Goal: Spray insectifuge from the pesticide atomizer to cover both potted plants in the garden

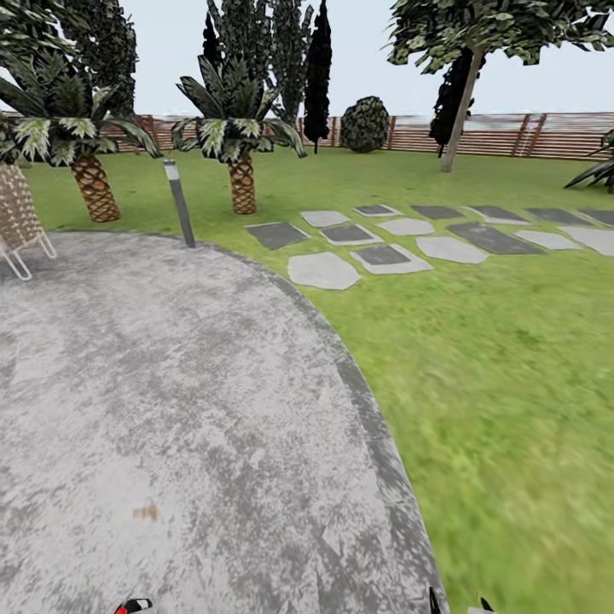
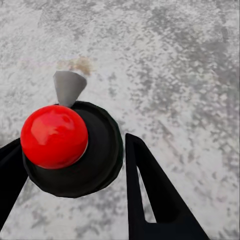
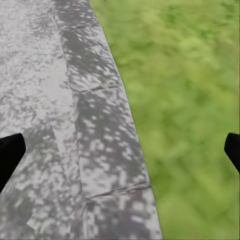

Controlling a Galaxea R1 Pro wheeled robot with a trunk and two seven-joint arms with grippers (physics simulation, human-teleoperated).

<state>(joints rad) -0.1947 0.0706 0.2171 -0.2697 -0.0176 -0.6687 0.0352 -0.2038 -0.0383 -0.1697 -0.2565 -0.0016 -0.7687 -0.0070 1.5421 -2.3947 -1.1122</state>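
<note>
**Left pincer clasps the spray bottle over the patio; right pincer spread wide**

Left gripper [image 2: 75, 145], seen from its wrist camera, has its two black fingers set against opposite sides of the pesticide atomizer [image 2: 97, 155]. It appears clamped on the bottle. From this angle, looking down on the bottle, it shows as a dark round body topped by a glossy red ball, with a pale grey cone-shaped nozzle pointing away. Mottled grey paving lies beneath it, with a small brownish stain near the nozzle.

Right gripper [image 3: 122, 150], in its own wrist camera, has its black fingertips at the far edges of the picture, wide apart with nothing between them. Under it runs the darker curved border of the patio, with grass just beside it.

From the head camera, the garden spreads ahead. The round grey patio [image 1: 170, 409] takes up the near left, and the green lawn [image 1: 503, 384] lies to its right. Flat stepping stones [image 1: 384, 256] cross the grass farther off. A slim grey bollard lamp [image 1: 179, 205] stands at the patio's far rim. Two palms [image 1: 242, 179] with woven brown trunks rise behind the lamp. A wicker chair [image 1: 17, 217] sits at the left edge. A brown slatted fence [image 1: 512, 135] closes the background, with dark trees in front of it.
</note>
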